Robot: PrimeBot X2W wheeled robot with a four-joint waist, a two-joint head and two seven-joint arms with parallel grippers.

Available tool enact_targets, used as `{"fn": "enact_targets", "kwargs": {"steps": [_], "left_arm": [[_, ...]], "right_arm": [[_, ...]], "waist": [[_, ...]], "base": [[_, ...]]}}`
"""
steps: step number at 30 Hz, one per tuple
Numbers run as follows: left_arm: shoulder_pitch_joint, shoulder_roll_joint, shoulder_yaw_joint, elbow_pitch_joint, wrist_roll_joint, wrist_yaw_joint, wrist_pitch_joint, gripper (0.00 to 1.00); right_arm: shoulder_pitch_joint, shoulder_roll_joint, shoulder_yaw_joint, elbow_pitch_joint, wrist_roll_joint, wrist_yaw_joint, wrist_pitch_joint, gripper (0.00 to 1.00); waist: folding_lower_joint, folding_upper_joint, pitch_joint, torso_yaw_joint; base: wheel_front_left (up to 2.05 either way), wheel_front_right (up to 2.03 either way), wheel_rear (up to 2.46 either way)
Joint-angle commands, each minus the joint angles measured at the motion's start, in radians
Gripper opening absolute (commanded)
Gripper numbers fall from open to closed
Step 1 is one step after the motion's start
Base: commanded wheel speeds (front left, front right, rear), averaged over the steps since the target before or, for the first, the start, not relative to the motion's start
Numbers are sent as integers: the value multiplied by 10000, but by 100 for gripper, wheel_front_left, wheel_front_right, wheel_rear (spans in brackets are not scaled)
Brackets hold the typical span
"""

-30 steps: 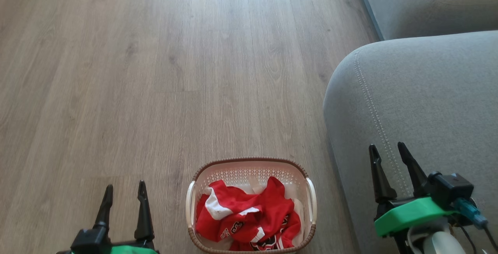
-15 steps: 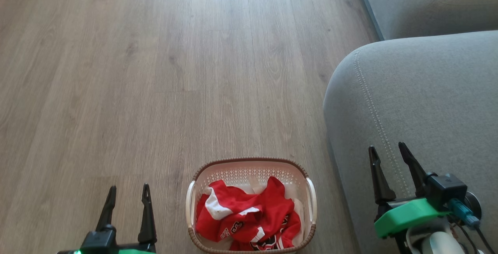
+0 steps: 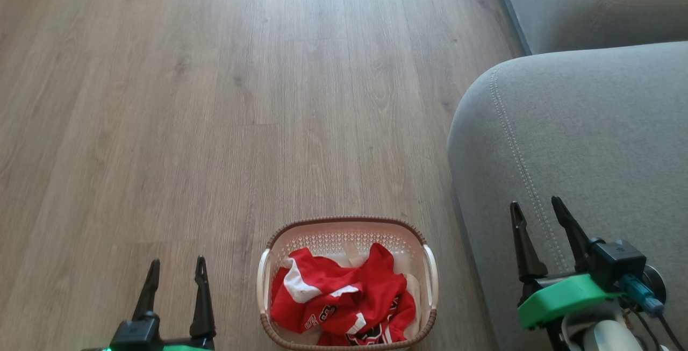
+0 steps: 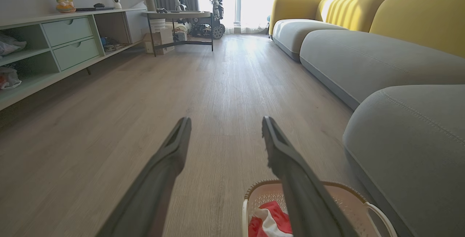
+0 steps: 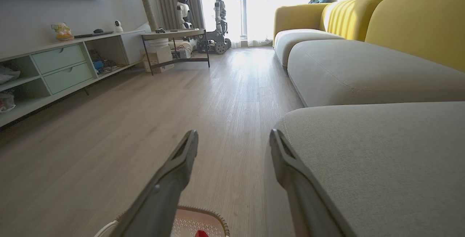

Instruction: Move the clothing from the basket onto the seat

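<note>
While in the basket, red clothing.

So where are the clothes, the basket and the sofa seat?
red sports clothing (image 3: 376,286), head view, crumpled red folds.
cream plastic basket (image 3: 333,239), head view, far perforated wall.
grey fabric seat cushion (image 3: 591,141), head view, top surface.

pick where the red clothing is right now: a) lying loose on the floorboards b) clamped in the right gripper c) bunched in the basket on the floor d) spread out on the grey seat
C: the clothing lies bunched inside the basket, which stands on the floor beside the seat, while the left gripper and the right gripper are open and hold nothing.
</note>
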Motion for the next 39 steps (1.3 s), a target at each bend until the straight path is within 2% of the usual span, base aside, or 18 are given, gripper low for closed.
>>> {"fn": "enact_targets", "kwargs": {"steps": [1, 18, 23, 27, 33, 39], "left_arm": [[-378, 114, 329, -272, -28, -25, -126, 100], [-390, 111, 280, -293, 9, -84, -126, 100], [-634, 119, 159, -215, 40, -197, -126, 100], [-990, 116, 41, -50, -4, -283, -126, 100], [-1958, 174, -210, 573, 176, -443, -126, 100], [-3065, 201, -699, 1632, 470, -789, -126, 100]], "right_arm": [[-195, 9, 172, -280, -54, 77, -93, 100], [-215, 9, 150, -405, -27, 77, -93, 100], [-354, 9, 69, -644, -33, 77, -93, 100], [-606, 9, 18, -972, -67, 77, -93, 100], [-1432, 9, -135, -1573, -148, 77, -93, 100], [-2265, 9, -178, -1873, -214, 77, -93, 100]], "waist": [[0, 0, 3, 3], [0, 0, 178, -25], [0, 0, 553, -35], [0, 0, 1122, -89], [0, 0, 2614, -336], [0, 0, 3859, -647]], "base": [[0, 0, 0], [0, 0, 0], [0, 0, 0], [0, 0, 0], [0, 0, 0], [0, 0, 0]]}}
